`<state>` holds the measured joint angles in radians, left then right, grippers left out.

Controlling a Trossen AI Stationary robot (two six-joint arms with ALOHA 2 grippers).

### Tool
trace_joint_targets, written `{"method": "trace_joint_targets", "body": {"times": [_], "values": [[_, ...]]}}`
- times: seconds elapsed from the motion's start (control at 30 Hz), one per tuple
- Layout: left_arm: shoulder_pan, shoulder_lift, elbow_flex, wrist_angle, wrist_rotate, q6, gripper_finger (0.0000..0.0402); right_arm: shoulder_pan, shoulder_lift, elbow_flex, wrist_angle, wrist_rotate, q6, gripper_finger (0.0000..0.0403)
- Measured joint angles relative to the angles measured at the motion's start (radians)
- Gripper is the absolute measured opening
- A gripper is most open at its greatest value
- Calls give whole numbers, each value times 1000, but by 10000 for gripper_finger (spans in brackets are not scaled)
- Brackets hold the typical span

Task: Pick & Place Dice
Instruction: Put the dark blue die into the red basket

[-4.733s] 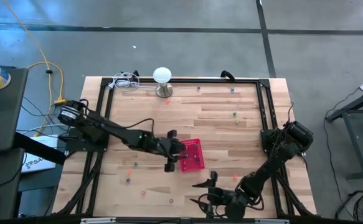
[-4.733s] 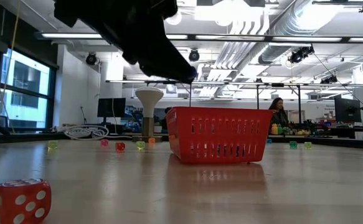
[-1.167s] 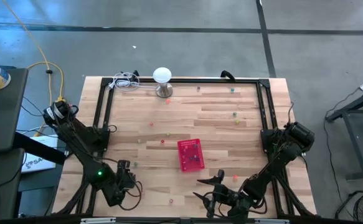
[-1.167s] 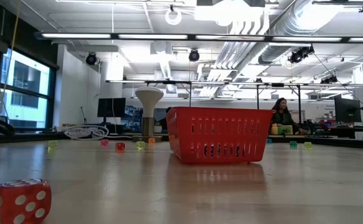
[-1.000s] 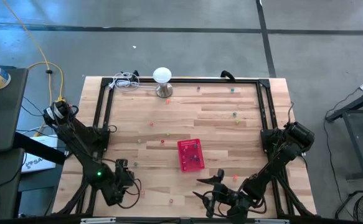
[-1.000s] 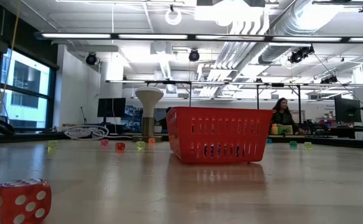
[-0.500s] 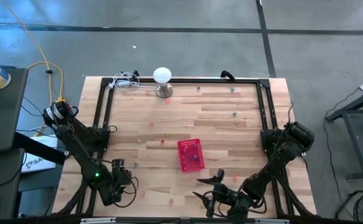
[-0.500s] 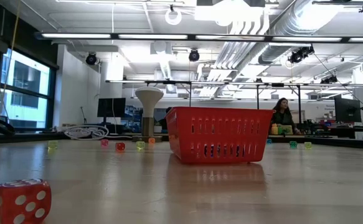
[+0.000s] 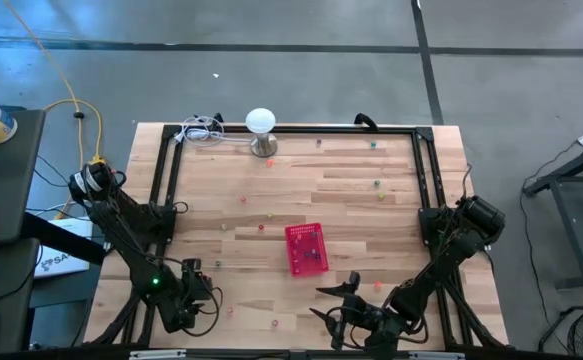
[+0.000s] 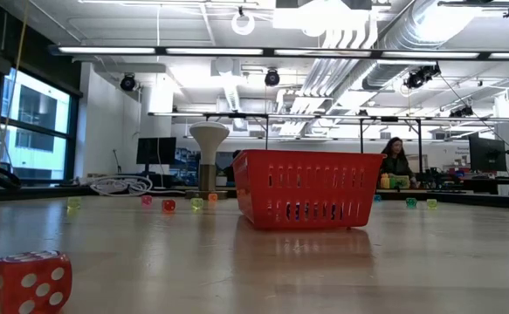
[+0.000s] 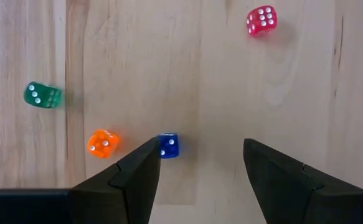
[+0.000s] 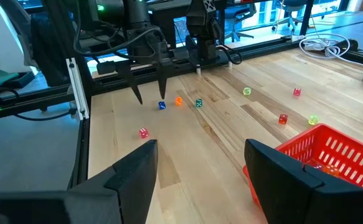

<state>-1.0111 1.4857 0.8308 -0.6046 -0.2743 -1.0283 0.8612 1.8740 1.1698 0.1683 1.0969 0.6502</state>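
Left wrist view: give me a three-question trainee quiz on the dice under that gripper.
1. True or false: the left gripper is open.
2. Which die sits beside one fingertip? A red die B blue die C green die
3. Fill in: the die next to the blue one is ____ (orange die).

Key: 1 true; 2 B; 3 orange.
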Motion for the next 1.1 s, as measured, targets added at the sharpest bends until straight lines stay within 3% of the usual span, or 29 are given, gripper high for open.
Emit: {"method": "trace_joint_targets", "body": {"times": [0.53,1.1], "values": [[0,4,-2,0,-19,-28,220,0,0,0,0,0,0,231],[0,103,-1,2,-17,-42,219,-12,0,0,-3,-5,0,231]]}}
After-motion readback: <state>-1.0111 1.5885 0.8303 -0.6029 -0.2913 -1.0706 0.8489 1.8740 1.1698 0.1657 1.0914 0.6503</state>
